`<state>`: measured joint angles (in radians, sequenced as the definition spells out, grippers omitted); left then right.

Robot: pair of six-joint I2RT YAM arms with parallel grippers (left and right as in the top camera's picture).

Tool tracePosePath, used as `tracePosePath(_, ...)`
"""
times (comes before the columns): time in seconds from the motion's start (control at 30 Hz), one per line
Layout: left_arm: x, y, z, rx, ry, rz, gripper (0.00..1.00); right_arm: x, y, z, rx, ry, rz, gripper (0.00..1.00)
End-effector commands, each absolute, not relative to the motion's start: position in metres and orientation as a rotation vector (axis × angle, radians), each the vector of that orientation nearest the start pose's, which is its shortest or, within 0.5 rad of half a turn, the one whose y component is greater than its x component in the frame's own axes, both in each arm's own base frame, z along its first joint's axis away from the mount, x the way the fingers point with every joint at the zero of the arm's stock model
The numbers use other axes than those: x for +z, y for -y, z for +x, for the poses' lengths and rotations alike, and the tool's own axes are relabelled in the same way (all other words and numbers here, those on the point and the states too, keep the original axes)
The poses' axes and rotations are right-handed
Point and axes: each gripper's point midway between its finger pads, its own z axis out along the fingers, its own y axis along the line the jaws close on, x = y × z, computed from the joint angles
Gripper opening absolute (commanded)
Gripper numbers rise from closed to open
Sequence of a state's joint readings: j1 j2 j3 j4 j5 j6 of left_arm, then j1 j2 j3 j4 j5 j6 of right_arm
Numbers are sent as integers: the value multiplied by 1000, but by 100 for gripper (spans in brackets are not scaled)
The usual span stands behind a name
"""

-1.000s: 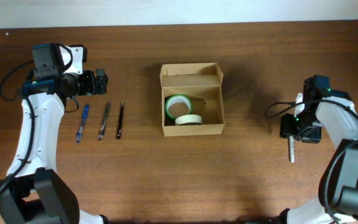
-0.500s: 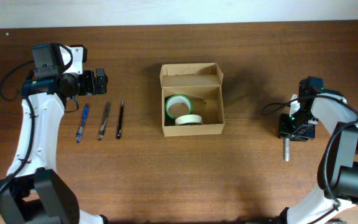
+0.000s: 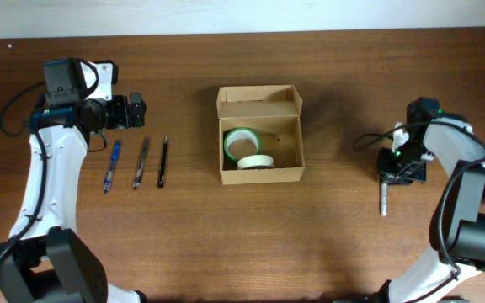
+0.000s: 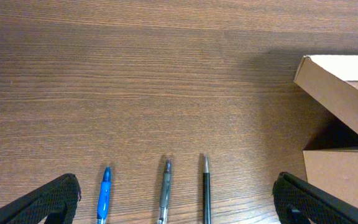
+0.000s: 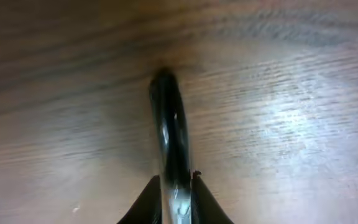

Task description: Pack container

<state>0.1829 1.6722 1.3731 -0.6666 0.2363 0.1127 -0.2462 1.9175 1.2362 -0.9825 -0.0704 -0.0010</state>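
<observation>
The container (image 3: 259, 175) is a tan cardboard box standing open mid-table, its lid flap (image 3: 259, 98) folded back; it also shows at the right edge of the left wrist view (image 4: 344, 78). Inside lie a green tape roll (image 3: 241, 141) and a white tape roll (image 3: 256, 162). My right gripper (image 3: 388, 180) is low over the table at the far right, shut on a dark pen (image 3: 384, 200). The right wrist view shows that pen (image 5: 171, 124) pinched between the fingertips (image 5: 148, 202). My left gripper (image 3: 137, 110) hangs wide open at the left, holding nothing.
Three pens lie side by side below the left gripper: a blue pen (image 3: 110, 166), a grey pen (image 3: 141, 162) and a black pen (image 3: 162, 162). They sit between the wide fingers (image 4: 55, 199) in the left wrist view. A cable (image 3: 369, 141) loops beside the right arm.
My right gripper has closed on the dark pen and shifted slightly left with it. The left arm, box and three pens have not moved.
</observation>
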Motion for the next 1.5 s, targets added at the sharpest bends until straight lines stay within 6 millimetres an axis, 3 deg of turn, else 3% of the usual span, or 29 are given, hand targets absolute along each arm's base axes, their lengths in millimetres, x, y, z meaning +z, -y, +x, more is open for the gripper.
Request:
tracePosePath(0.0, 169, -40, 440, -180, -2489, 28, 99, 67, 65, 350, 180, -3044, 369, 15)
tracePosePath(0.2, 169, -40, 440, -180, -2489, 28, 99, 174, 52, 383, 131, -2865, 243, 15)
tracePosePath(0.3, 169, -40, 440, -180, -2489, 28, 99, 206, 50, 392, 37, -2800, 197, 16)
tracePosePath(0.37, 169, -40, 440, -180, -2489, 28, 99, 208, 51, 392, -16, -2803, 186, 16)
tracePosePath(0.5, 169, -40, 440, -180, -2489, 28, 99, 178, 50, 378, 1, -2884, 234, 16)
tracePosePath(0.6, 169, -40, 440, -180, -2489, 28, 99, 147, 51, 367, 5, -2945, 250, 26)
tracePosePath(0.8, 169, -40, 440, -180, -2489, 28, 99, 78, 46, 336, 20, -3055, 275, 36)
tracePosePath(0.97, 169, -40, 440, -180, -2489, 28, 99, 40, 56, 313, -11, -3091, 342, 41)
tracePosePath(1.13, 169, -40, 440, -180, -2489, 28, 99, 22, 71, 294, 38, -3104, 488, 45)
tracePosePath(1.47, 169, -40, 440, -180, -2489, 28, 99, 10, 62, 284, 73, -3124, 487, 47)
